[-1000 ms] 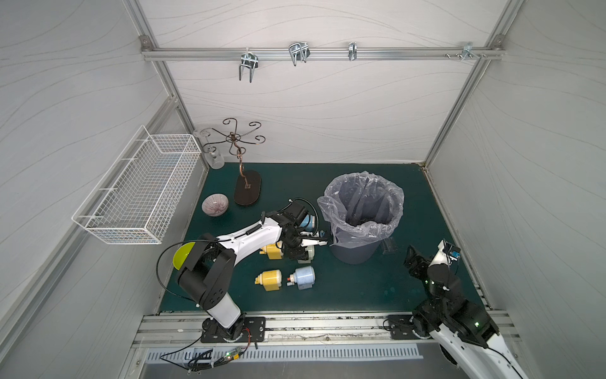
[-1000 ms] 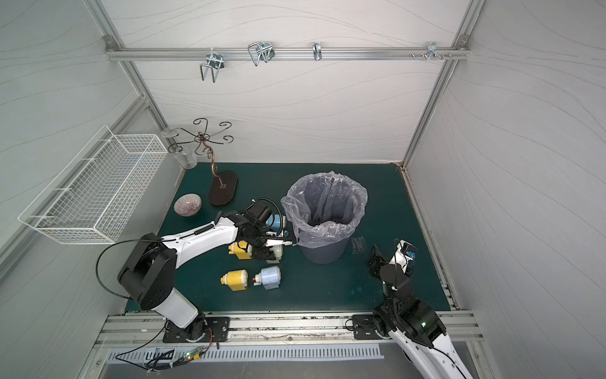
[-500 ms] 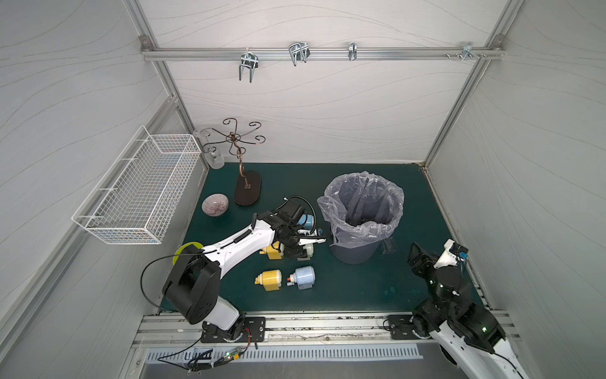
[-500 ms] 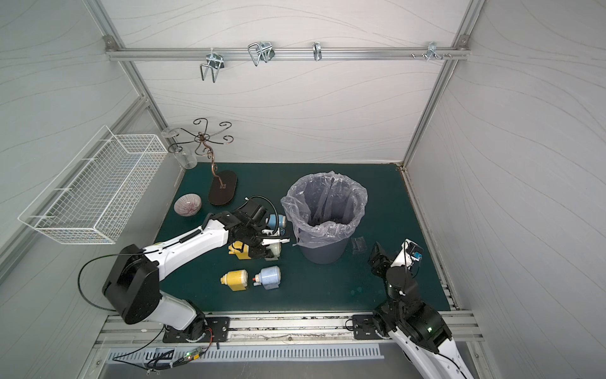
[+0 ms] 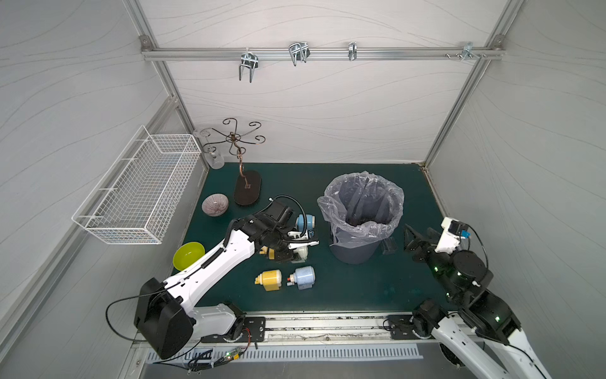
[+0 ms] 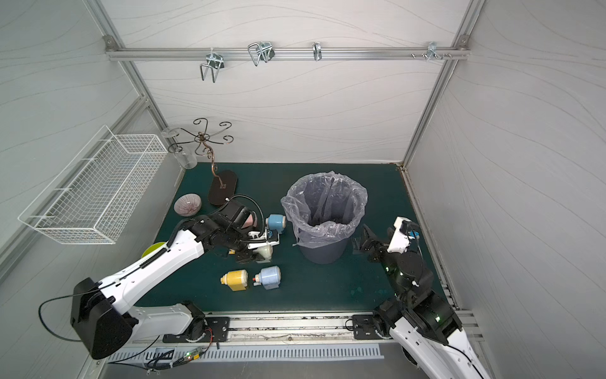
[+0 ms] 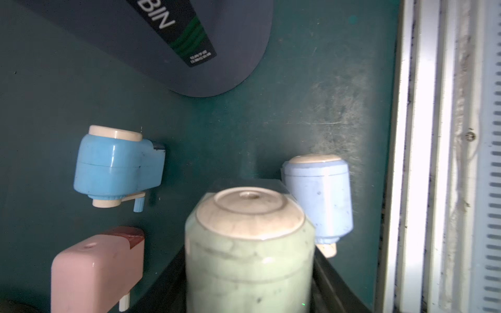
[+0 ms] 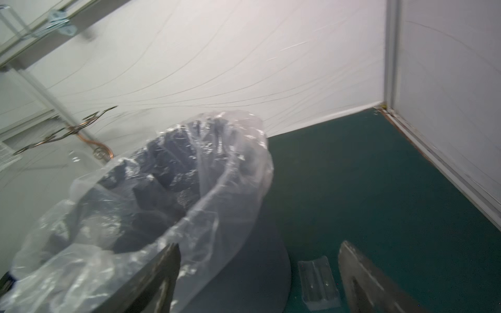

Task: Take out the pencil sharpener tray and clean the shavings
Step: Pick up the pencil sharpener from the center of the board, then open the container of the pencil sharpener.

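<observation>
**Bimanual cell from above, with wrist close-ups.** The left pincer [image 5: 296,252], at mid-frame in both top views, is clenched on a pale green cylindrical plastic pencil sharpener [image 7: 249,244]. Its dark jaws flank the body and the cream end points out past the fingertips, probably to steady the housing while its drawer is out. Whether the sharpener rests on the dark green worktop [image 5: 344,295] cannot be told. The left arm reaches diagonally from the lower left, forearm low and wrist bent toward the centre. The small translucent grey sharpener tray [image 5: 389,245] lies on the worktop just beside the foot of the dark grey waste bin lined with a clear plastic bag [image 5: 354,254], on the bin's right and clear of both pincers. The right pincer [image 5: 419,234], at the right of the frame, is released, its jaws spread wide and empty and aimed at the tray. Its arm rises folded from the lower right corner. Dark flecks at the bottom of the liner, probably the shavings [image 5: 360,219], suggest the tray is already emptied and awaits refitting. A bright blue sharpener [image 5: 305,222], a yellow sharpener [image 5: 270,279], a light blue sharpener [image 5: 303,277] and a pink sharpener [image 7: 95,268] lie unheld nearby.
</observation>
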{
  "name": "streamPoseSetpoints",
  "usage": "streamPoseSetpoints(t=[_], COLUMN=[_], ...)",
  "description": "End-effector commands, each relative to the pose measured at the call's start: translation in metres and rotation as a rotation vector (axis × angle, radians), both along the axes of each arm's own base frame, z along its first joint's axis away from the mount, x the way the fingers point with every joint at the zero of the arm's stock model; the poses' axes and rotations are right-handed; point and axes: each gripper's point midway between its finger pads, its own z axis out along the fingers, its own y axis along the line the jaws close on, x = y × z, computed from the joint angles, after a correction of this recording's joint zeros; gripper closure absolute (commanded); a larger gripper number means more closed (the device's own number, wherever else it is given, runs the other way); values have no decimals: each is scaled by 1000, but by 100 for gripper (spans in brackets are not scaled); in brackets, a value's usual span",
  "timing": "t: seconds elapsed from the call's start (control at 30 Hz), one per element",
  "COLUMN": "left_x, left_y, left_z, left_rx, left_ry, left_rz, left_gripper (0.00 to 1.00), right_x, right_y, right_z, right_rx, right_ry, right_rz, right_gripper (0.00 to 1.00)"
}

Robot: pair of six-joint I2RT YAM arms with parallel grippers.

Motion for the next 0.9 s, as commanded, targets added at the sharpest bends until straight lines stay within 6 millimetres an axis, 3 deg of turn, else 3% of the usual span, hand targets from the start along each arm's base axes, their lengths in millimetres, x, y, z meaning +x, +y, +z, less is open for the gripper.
streamPoseSetpoints(t=[0.0,0.13,0.2,0.27,0.6,0.87], left_x=[-20,-39,-45,-49,-64,-72], left_y=[-9,-10,-9,-8,-10,-10], left_z=[51,81,91,98,119,124], left_rx=[-128,-193,-206,-219,-275,-304], left_ry=[26,58,65,74,99,109], left_rz=[-37,-70,-76,-75,-108,-120], left_gripper=[100,100,100,100,100,100], right_x=[-4,-20,-49,-61,-119,-125], right_y=[50,104,137,154,220,249], right_z=[40,55,53,47,-13,-27], right_rx=[-24,-98,-108,-71,-257,-260], right_ry=[-97,-153,-187,-158,-223,-235], right_rz=[268,594,877,1009,1240,1251], right_gripper=[5,5,5,5,2,1])
